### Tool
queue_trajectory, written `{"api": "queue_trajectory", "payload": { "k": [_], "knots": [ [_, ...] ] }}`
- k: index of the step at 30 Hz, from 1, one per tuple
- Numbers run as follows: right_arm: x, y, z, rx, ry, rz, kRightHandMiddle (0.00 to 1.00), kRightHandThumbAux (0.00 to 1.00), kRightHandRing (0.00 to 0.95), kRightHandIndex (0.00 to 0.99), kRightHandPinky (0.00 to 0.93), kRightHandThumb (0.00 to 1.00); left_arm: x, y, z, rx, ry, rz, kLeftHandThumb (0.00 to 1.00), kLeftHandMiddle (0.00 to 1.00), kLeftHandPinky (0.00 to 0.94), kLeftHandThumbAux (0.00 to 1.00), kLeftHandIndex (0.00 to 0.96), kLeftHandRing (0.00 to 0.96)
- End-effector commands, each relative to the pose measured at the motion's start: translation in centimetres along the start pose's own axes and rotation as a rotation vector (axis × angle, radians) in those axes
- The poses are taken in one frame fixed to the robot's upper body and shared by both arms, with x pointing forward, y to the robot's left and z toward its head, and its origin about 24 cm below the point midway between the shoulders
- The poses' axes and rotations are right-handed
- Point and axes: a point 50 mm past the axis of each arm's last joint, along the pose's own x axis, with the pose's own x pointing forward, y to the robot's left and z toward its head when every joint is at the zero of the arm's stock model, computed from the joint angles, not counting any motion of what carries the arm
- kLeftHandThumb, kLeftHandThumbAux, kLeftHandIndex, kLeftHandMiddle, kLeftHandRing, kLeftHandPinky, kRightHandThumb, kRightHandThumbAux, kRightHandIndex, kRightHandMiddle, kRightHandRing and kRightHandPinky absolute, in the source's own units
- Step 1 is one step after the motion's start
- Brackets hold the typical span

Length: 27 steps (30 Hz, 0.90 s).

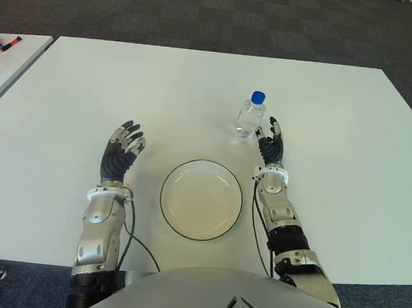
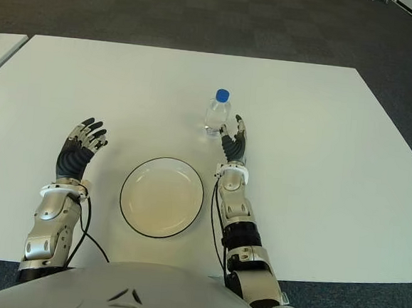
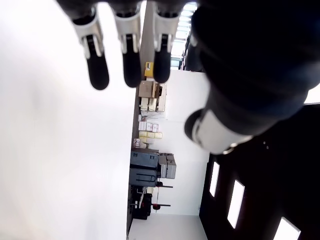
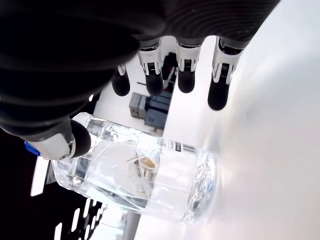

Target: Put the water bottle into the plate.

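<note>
The water bottle [image 1: 250,115] stands upright on the white table [image 1: 347,172], clear-bodied with a blue cap, beyond the plate [image 1: 201,199] and a little toward the robot's right. The right hand [image 1: 271,147] is raised just beside it on the right, palm turned toward the bottle. Its fingers [image 4: 152,75] are extended and spread, closed on nothing. In the right wrist view the four fingertips reach past the bottle's side while the thumb [image 4: 60,142] shows in front of the bottle's upper part; whether the thumb actually touches the plastic is hard to tell from this angle, though the eye views suggest a narrow gap at most.

The left hand [image 1: 121,147] shows to the left of the plate, well apart from the bottle, its fingers [image 3: 131,57] loosely extended and holding nothing.

The plate is white with a dark rim, close to the robot's torso between the two forearms. A second white table [image 1: 6,63] stands off to the left with a red marker [image 1: 12,42] on it. Dark patterned carpet [image 1: 224,16] covers the floor around both.
</note>
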Motion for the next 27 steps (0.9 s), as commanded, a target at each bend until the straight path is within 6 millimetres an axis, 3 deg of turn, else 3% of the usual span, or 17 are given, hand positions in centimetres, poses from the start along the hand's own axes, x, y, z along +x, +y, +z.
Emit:
{"api": "queue_trajectory", "payload": {
  "k": [1, 13, 27],
  "knots": [
    [0.30, 0.18, 0.32, -0.049, -0.011, -0.016, 0.000, 0.417, 0.001, 0.000, 0.026, 0.169, 0.10, -0.08, -0.26, -0.001, 0.009, -0.005, 0.479, 0.184, 0.240, 0.761, 0.168, 0.197],
    [0.57, 0.12, 0.57, -0.131, -0.049, -0.043, 0.000, 0.381, 0.000, 0.000, 0.031, 0.331, 0.12, -0.01, -0.41, 0.010, 0.014, 0.013, 0.472, 0.191, 0.244, 0.778, 0.196, 0.202],
    [0.66, 0.38, 0.83, -0.184, -0.057, -0.054, 0.000, 0.336, 0.000, 0.000, 0.023, 0.418, 0.41, 0.16, -0.67, 0.037, 0.027, 0.020, 0.326, 0.139, 0.174, 0.840, 0.126, 0.142]
  ]
}}
